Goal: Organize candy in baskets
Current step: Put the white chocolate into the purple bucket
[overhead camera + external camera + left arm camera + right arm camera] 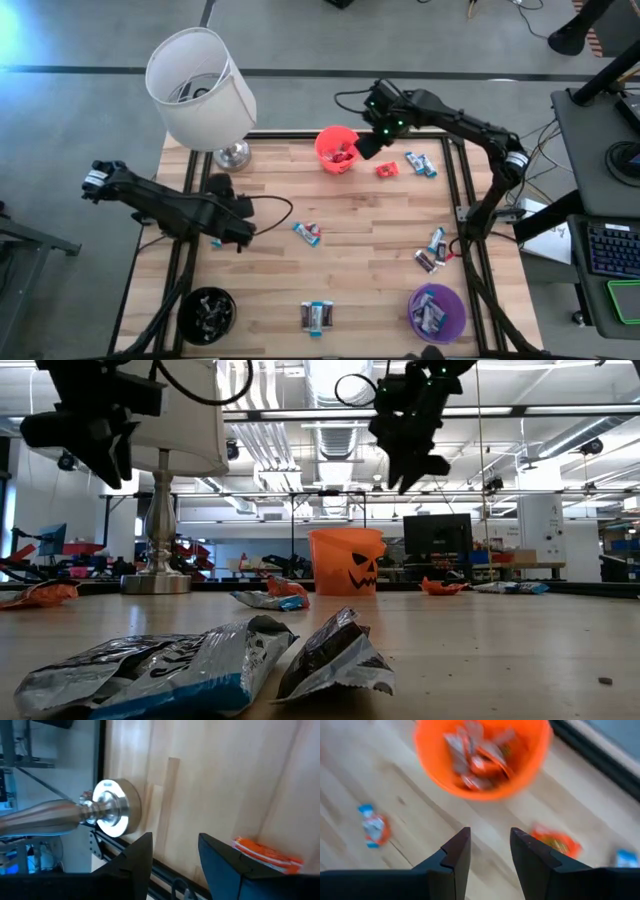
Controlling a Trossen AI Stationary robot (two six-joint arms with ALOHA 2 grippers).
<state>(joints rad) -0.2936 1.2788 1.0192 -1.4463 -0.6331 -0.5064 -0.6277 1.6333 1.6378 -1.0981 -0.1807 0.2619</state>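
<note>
Right claw [366, 143] hangs just beside the orange bucket [336, 148] at the bench's [360, 240] far edge, fingers parted, nothing between them. Bucket holds red-wrapped candy [479, 756]. Left claw [244, 233] hovers over the bench's left side near the lamp base [232, 154], fingers apart, empty. Loose candy lies scattered: a red one [387, 170] right of the orange bucket, a blue pair [421, 163] farther right, others mid-bench. Purple bucket [436, 312] sits front right, black bucket [206, 314] front left, both with candy inside.
</note>
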